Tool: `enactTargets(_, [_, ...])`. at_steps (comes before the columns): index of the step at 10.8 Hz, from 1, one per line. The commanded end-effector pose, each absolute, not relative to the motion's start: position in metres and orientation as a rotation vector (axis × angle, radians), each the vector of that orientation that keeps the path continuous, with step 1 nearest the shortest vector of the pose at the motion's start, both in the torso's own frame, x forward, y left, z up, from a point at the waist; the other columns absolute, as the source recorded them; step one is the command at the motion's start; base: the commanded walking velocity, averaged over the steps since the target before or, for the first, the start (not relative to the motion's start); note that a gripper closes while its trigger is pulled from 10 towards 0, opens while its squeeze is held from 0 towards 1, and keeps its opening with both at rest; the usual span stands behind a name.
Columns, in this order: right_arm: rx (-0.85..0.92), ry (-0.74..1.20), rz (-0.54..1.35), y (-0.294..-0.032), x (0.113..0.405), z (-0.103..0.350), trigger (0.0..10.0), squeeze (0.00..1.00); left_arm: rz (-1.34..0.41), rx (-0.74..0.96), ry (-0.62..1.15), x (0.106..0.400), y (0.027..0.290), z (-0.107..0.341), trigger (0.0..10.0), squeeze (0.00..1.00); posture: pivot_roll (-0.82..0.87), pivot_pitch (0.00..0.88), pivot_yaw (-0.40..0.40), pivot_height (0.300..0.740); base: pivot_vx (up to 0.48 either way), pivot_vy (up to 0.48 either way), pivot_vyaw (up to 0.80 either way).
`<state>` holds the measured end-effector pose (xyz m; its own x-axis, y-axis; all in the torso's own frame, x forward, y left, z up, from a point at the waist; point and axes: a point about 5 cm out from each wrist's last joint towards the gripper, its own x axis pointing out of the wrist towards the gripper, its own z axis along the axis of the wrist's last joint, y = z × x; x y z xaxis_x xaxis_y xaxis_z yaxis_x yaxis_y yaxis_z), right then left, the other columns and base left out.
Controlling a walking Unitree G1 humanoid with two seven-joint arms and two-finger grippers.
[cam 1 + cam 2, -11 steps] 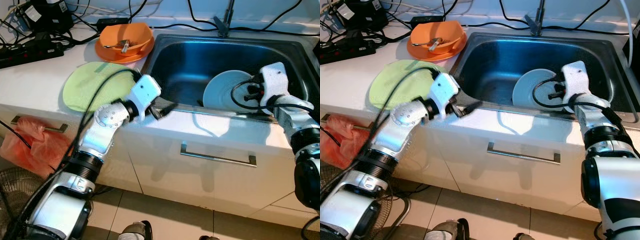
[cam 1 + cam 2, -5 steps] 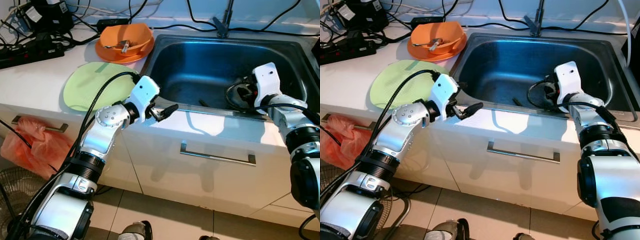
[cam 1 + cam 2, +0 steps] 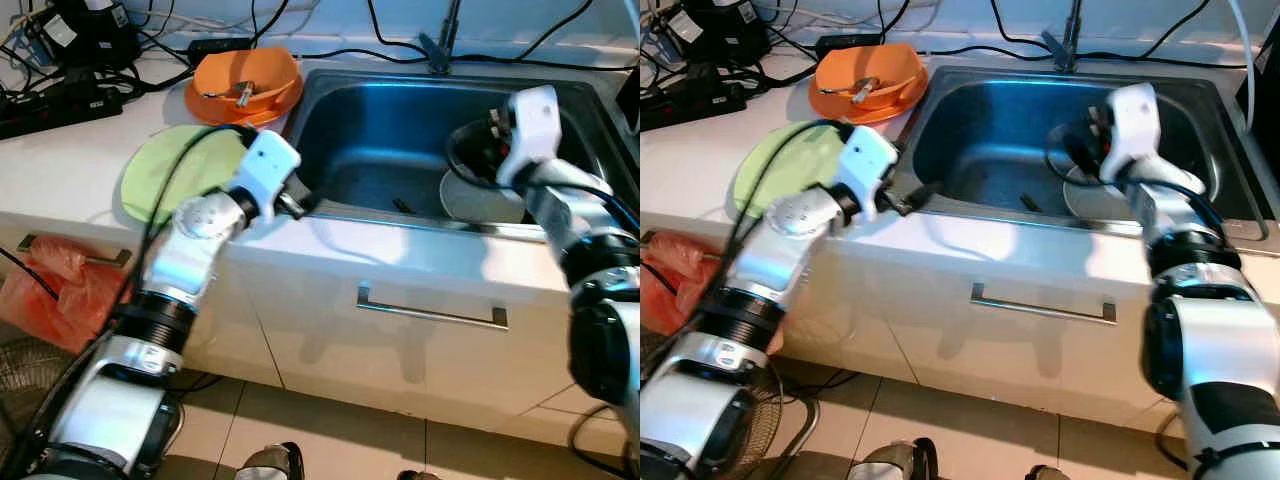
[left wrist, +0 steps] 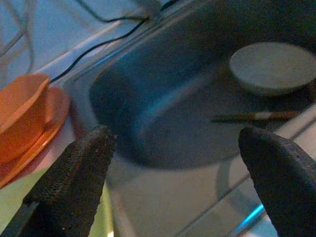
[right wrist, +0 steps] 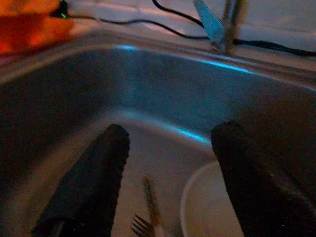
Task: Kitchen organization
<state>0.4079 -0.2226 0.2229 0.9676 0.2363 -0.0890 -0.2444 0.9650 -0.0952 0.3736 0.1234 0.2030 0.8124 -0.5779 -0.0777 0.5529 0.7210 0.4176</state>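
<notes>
Right hand (image 5: 165, 182) held wide, empty, above white bowl (image 3: 490, 200) in sink (image 3: 380, 120) (fork (image 5: 148, 217) alongside); left hand (image 4: 177, 173) spread wide at sink's front rim.

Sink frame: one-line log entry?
left hand: open, at sink rim | right hand: open, over bowl | fork: in sink

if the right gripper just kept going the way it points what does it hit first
Probably the sink floor, near the fork and the bowl. The right gripper is open and angled down into the basin; depth is hard to judge.
</notes>
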Motion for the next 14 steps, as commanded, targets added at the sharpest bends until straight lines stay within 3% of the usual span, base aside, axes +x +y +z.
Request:
enactTargets(1, [-0.084,0.006,0.268,-0.214,0.411,0.239,10.0,1.0,-0.589,0.489,-0.061,0.376,0.13,0.21,10.0,0.0,0.06,0.086,0.093,0.74,0.0,0.0,0.0])
enactTargets(2, [-0.043,-0.008,0.303,-0.204,0.412,0.244,10.0,1.0,-0.559,0.535,-0.03,0.376,0.137,0.209,10.0,0.26,0.07,0.086,0.092,0.74,0.0,0.0,0.0])
enactTargets(3, [0.049,-0.016,0.382,-0.196,0.411,0.249,10.0,1.0,-0.543,0.577,-0.016,0.374,0.142,0.208,10.0,1.0,0.07,0.085,0.087,0.74,0.0,0.0,0.0])
enactTargets(4, [0.134,-0.025,0.478,-0.185,0.407,0.256,10.0,0.99,-0.519,0.595,-0.007,0.374,0.148,0.207,10.0,1.0,0.07,0.084,0.085,0.74,0.0,0.0,0.0])
enactTargets(5, [0.177,-0.02,0.573,-0.175,0.401,0.258,10.0,0.0,-0.504,0.604,0.002,0.372,0.152,0.207,10.0,1.0,0.07,0.085,0.085,0.74,0.0,0.0,0.0])
enactTargets(6, [0.145,0.013,0.733,-0.163,0.384,0.254,10.0,0.0,-0.48,0.647,0.017,0.369,0.157,0.203,10.0,1.0,0.07,0.086,0.084,0.74,0.0,0.0,0.0])
enactTargets(8, [0.112,0.082,0.847,-0.163,0.365,0.246,10.0,0.0,-0.465,0.687,0.051,0.365,0.163,0.198,10.0,0.99,0.08,0.089,0.076,0.74,0.0,0.0,0.0])
enactTargets(9, [0.089,0.157,0.913,-0.166,0.35,0.24,10.0,0.0,-0.452,0.73,0.071,0.363,0.17,0.198,10.0,0.0,0.08,0.089,0.075,0.74,0.0,0.0,0.0])
enactTargets(14, [0.03,0.205,0.938,-0.168,0.338,0.236,10.0,0.0,-0.468,0.921,0.211,0.363,0.189,0.189,10.0,0.0,0.08,0.087,0.085,0.74,0.0,0.0,0.0])
